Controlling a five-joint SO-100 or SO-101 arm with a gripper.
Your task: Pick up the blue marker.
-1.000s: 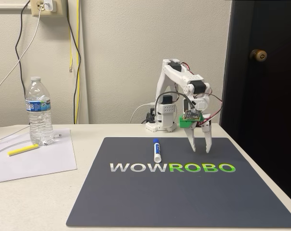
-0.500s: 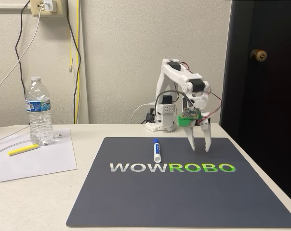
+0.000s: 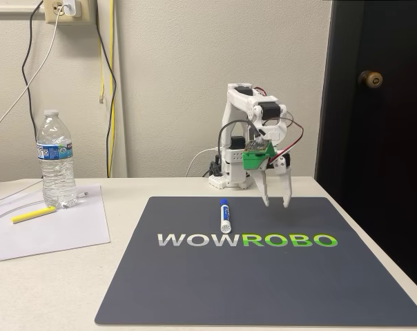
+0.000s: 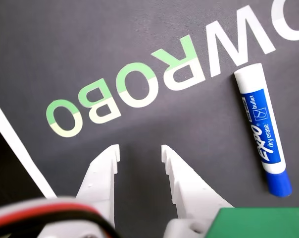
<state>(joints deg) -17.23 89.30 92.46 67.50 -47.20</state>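
The blue marker [image 3: 224, 215] lies flat on the dark mat [image 3: 195, 289], blue cap toward the arm's base. In the wrist view the blue marker [image 4: 263, 128] shows at the right, white barrel with a blue label and cap. My gripper [image 3: 276, 203] hangs above the mat to the right of the marker in the fixed view, fingers pointing down. In the wrist view the gripper [image 4: 140, 151] is open, with nothing but bare mat between its white fingers.
A water bottle [image 3: 56, 160] stands at the left on white paper [image 3: 50, 231], with a yellow highlighter [image 3: 33, 214] beside it. The arm's base [image 3: 235, 169] sits behind the mat. A dark door [image 3: 374, 124] is at the right, and cables hang on the wall.
The gripper has risen a little and swung left toward the marker. The marker has not moved.
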